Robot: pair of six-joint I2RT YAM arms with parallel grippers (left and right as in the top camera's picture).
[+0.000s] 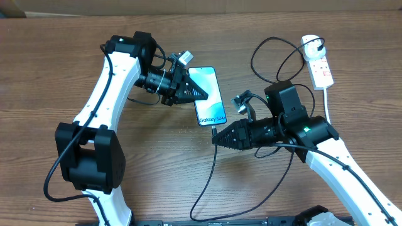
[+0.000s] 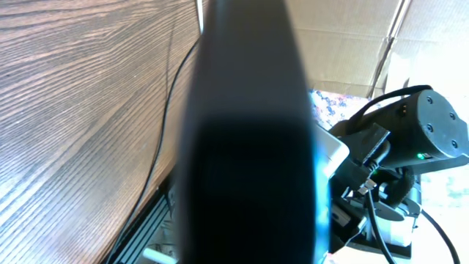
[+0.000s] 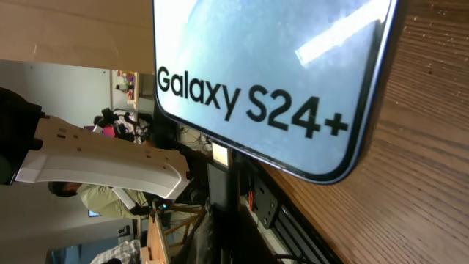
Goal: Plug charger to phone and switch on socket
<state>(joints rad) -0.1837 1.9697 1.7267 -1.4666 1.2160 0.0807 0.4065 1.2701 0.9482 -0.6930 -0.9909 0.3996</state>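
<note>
Right pincer (image 1: 215, 140) pinches the charger (image 1: 214, 130) tip just off the Galaxy S24+ phone (image 1: 210, 103), which left pincer (image 1: 201, 95) clamps; line the tip squarely with that edge before pushing.

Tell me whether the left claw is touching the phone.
Touching. Overhead, the left claw is shut over the phone at its long edge; the left wrist view shows it edge-on.

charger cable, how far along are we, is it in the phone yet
Done: left gripper grips the phone by its edge. In hand: right gripper holds the charger tip at the phone's bottom edge; seated or not, cannot tell. Still to do: switching on the socket, no gripper near it.
</note>
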